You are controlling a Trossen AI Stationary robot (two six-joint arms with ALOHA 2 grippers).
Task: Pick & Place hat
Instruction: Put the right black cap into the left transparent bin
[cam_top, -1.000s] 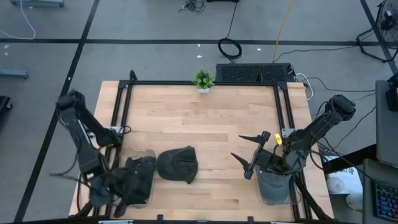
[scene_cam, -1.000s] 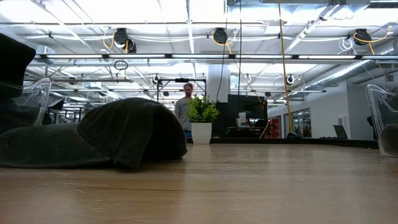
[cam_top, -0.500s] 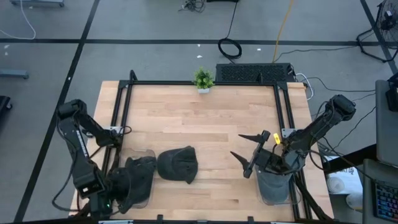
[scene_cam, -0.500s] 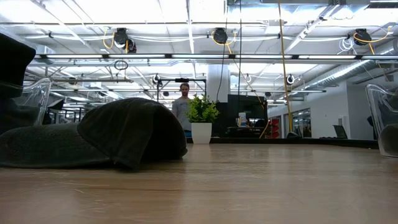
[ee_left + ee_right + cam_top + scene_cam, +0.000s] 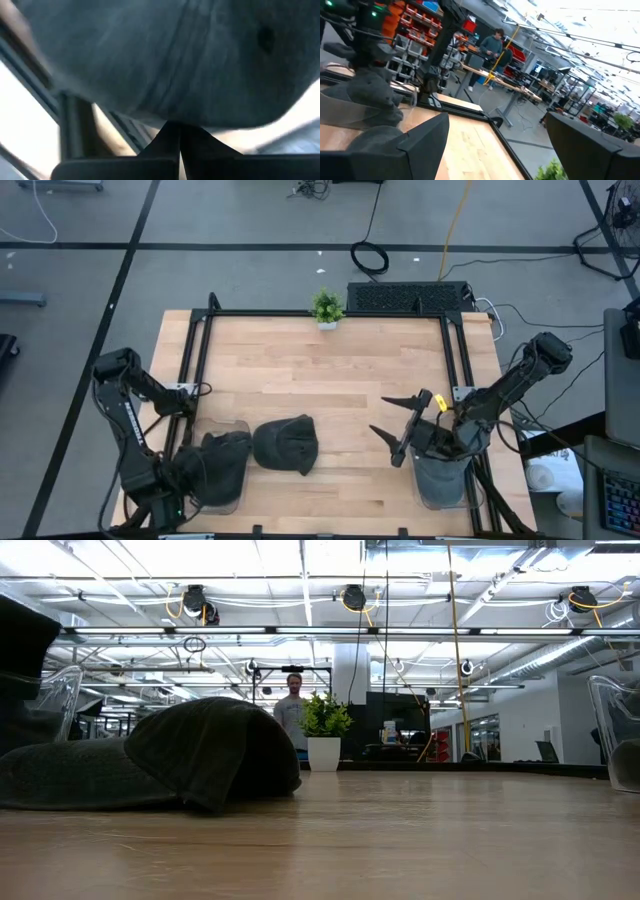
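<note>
Wooden table point(image 5: 320, 380) | left tool point(image 5: 178, 131) clamped on hat point(image 5: 190, 55)

A pale wooden counter point(image 5: 330, 380) is shown; a dark hat point(image 5: 285, 445) lies on it, a small potted plant point(image 5: 326, 307) stands at its far edge.

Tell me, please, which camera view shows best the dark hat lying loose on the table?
The high view: the hat shows whole on the table. The low view shows its side; the right wrist view only part; in the left wrist view I cannot tell.
</note>
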